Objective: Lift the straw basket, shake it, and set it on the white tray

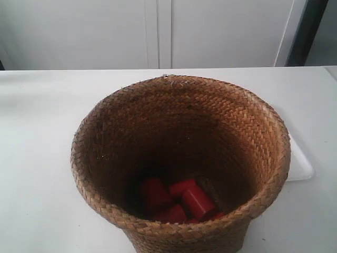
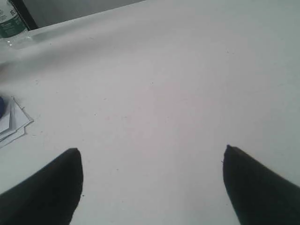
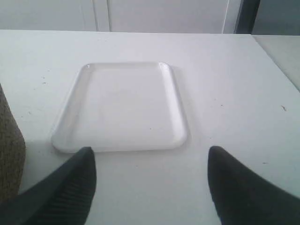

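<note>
Several red cylinders (image 1: 196, 203) heaped touching one another; white tabletop (image 1: 37, 158), white cabinet doors (image 1: 221, 31) behind; green-labelled clear bottle (image 2: 8, 21) at table edge; small paper stack (image 2: 14, 123) under something blue (image 2: 1, 107).

No legible text in any view. Only candidate is in the left wrist view: a bottle (image 2: 9, 21) at the table's far edge carries a green label (image 2: 7, 26) with pale markings, too small and blurred to read. The stacked paper sheets (image 2: 14, 123) nearby show no readable print.
</note>
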You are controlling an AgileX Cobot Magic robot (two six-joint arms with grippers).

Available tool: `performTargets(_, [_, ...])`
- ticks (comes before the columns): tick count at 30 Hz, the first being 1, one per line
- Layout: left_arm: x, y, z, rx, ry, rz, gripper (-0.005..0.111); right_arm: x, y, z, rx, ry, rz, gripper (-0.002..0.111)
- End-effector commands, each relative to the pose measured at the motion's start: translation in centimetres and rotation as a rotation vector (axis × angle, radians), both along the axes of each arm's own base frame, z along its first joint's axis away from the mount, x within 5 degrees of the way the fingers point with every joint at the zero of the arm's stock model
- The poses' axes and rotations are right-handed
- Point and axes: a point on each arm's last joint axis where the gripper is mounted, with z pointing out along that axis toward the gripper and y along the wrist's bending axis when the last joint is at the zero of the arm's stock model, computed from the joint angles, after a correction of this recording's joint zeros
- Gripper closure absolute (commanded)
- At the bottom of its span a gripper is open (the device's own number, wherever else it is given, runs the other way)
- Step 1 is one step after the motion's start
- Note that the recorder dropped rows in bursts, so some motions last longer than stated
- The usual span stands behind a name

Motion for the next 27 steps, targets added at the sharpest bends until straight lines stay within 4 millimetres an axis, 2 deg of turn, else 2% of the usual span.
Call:
performTargets(1, [0.1,0.0,0.5,0.007,-0.039,-0.004,0.024,0.0,0.0,0.0,-0.007,-0.009,0.003,0.045])
performTargets(2, [0.2,0.0,0.9,0.012,-0.091,-0.006,0.024,0.0,0.0,0.0,-0.007,-0.009,0.003,0.045])
performTargets(3, [0.3,-0.1,1.5,-0.061,-0.155,0.005,0.024,0.0,0.0,0.0,-0.007,-0.009,0.003,0.045])
performTargets(5, [0.4,-0.2,2.4,-0.307,-0.232,0.043,0.024,0.0,0.0,0.0,-0.007,-0.009,0.003,0.045])
performTargets(8, [0.4,-0.4,2.7,-0.711,-0.229,0.102,0.024,0.0,0.0,0.0,-0.007,-0.009,0.003,0.045])
performTargets(10, [0.5,-0.2,3.2,-0.890,-0.266,0.131,0.024,0.0,0.0,0.0,-0.007,-0.009,0.003,0.045])
performTargets(11, [0.5,-0.2,3.2,-0.923,-0.264,0.137,0.024,0.0,0.0,0.0,-0.007,-0.009,0.003,0.045])
performTargets(14, [0.4,-0.3,3.4,-0.829,-0.260,0.123,0.024,0.0,0.0,0.0,-0.007,-0.009,0.003,0.045])
performTargets(19, [0.4,-0.2,3.5,-0.945,-0.253,0.142,0.024,0.0,0.0,0.0,-0.007,-0.009,0.003,0.045])
performTargets(22, [0.4,-0.2,3.4,-0.946,-0.254,0.144,0.024,0.0,0.0,0.0,-0.007,-0.009,0.003,0.045])
performTargets(27, [0.4,-0.5,2.6,-0.938,-0.162,0.152,0.024,0.0,0.0,0.0,-0.007,-0.009,0.003,0.045])
